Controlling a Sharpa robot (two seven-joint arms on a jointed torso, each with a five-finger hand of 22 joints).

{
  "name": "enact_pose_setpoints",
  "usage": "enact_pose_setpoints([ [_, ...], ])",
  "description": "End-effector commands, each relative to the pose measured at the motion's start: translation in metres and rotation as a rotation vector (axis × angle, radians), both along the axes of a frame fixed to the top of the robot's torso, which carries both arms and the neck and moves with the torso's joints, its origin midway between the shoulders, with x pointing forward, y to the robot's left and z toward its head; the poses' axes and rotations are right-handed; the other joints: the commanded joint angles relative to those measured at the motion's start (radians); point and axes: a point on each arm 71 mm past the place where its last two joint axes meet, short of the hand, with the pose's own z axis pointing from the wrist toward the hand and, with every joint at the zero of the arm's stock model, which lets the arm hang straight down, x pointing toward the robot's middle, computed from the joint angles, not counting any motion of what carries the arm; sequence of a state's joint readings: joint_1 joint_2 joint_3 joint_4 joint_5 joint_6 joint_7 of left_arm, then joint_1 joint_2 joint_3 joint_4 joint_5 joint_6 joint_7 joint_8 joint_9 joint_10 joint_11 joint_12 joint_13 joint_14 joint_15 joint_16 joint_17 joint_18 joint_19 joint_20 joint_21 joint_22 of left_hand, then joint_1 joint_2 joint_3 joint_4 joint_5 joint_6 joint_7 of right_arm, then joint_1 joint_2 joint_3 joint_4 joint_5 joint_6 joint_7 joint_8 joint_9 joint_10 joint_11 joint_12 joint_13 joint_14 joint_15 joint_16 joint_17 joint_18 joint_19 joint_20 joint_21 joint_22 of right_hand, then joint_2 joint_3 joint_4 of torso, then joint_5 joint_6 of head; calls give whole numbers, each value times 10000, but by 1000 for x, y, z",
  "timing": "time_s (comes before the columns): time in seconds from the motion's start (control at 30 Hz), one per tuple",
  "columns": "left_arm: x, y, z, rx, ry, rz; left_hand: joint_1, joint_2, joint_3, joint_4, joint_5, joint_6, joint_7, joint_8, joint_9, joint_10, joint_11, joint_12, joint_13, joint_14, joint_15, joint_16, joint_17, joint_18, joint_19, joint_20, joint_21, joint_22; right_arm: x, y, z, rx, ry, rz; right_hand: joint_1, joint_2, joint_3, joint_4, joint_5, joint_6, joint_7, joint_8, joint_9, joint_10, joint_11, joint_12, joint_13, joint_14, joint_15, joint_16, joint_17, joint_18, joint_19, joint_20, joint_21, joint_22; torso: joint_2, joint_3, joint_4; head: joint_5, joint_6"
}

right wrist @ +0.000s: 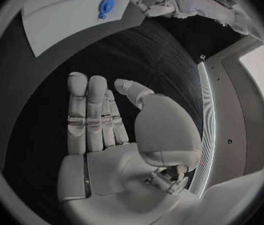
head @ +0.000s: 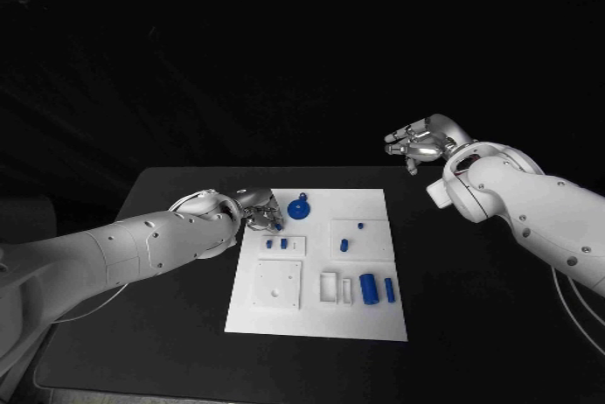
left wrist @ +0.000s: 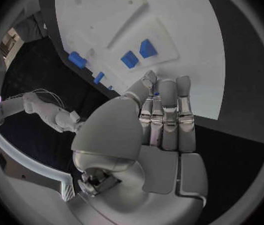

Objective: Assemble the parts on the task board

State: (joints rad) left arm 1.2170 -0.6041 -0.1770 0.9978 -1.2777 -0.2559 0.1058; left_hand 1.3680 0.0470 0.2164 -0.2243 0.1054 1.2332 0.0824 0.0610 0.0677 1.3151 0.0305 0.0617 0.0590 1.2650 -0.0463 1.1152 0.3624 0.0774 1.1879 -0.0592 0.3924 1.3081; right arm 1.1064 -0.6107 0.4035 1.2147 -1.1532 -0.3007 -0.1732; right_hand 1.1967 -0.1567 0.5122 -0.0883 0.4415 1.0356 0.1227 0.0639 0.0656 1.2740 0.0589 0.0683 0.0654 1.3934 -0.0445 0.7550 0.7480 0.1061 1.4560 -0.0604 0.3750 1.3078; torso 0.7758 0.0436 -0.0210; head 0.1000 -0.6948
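Observation:
The white task board (head: pixel 316 321) (left wrist: pixel 194 30) (right wrist: pixel 51 22) lies mid-table. On it are a round blue disc (head: pixel 299 210) (right wrist: pixel 106 6), a thick blue cylinder (head: pixel 368 288) (left wrist: pixel 77 60), a thinner peg (head: pixel 390 289) and several small blue parts (head: pixel 345 244) (left wrist: pixel 129 59). My left hand (head: pixel 259 209) (left wrist: pixel 159 115) (right wrist: pixel 153 0) hovers over the board's far left corner, thumb and fingertips pinching a small blue part (left wrist: pixel 156 92). My right hand (head: pixel 422 142) (right wrist: pixel 107 130) is raised beyond the board's far right corner, fingers straight and holding nothing.
Recessed white pockets (head: pixel 280 284) and slots (head: pixel 336 288) sit in the board's near half. Black table (head: pixel 151 334) surrounds the board on all sides, with bare room left and right.

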Motion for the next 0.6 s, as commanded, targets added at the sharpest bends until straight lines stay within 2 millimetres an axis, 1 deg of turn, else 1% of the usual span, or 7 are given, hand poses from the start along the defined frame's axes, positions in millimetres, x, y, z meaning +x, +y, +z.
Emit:
enact_pose_setpoints([
  [0.03, -1, -3, 0, -24, -63, -104, -62, 38, -11, -2, 41, 47, 35, 22, 9, 6, 18, -22, 10, -15, 33, 37, -9, 16, -22, -29, 67, 195, 0, 2, 0, -66, 19, 154, -42, -24, 34, 27, 42, 11, 82, -13, -5, -54, -13, -50, -12, 7, 64, 51, -8, 200, 32, 21, -34, 424, 1, -3, 2, -14, 1],
  [0.27, -1, -7, -1, -58, -21, -180, -62, 38, -11, -2, 41, 47, 35, 22, 9, 6, 18, -22, 10, -15, 33, 37, -9, 16, -22, -29, 67, 195, 0, 3, 0, -62, 26, 164, -42, -24, 34, 27, 42, 11, 82, -13, -5, -54, -13, -50, -12, 7, 64, 51, -8, 200, 32, 21, -34, 424, 3, -1, -9, -19, 9],
  [0.6, 0, -10, -2, -42, 38, -187, -60, 42, 15, -4, 47, 38, 40, 23, 10, -1, 21, -21, 11, -10, 35, 31, -12, 23, -22, -27, 74, 194, 0, 4, 0, -57, 33, 179, -42, -24, 34, 27, 42, 11, 82, -13, -5, -54, -13, -50, -12, 7, 64, 51, -8, 200, 32, 21, -34, 424, -1, -1, -3, -43, 16],
])
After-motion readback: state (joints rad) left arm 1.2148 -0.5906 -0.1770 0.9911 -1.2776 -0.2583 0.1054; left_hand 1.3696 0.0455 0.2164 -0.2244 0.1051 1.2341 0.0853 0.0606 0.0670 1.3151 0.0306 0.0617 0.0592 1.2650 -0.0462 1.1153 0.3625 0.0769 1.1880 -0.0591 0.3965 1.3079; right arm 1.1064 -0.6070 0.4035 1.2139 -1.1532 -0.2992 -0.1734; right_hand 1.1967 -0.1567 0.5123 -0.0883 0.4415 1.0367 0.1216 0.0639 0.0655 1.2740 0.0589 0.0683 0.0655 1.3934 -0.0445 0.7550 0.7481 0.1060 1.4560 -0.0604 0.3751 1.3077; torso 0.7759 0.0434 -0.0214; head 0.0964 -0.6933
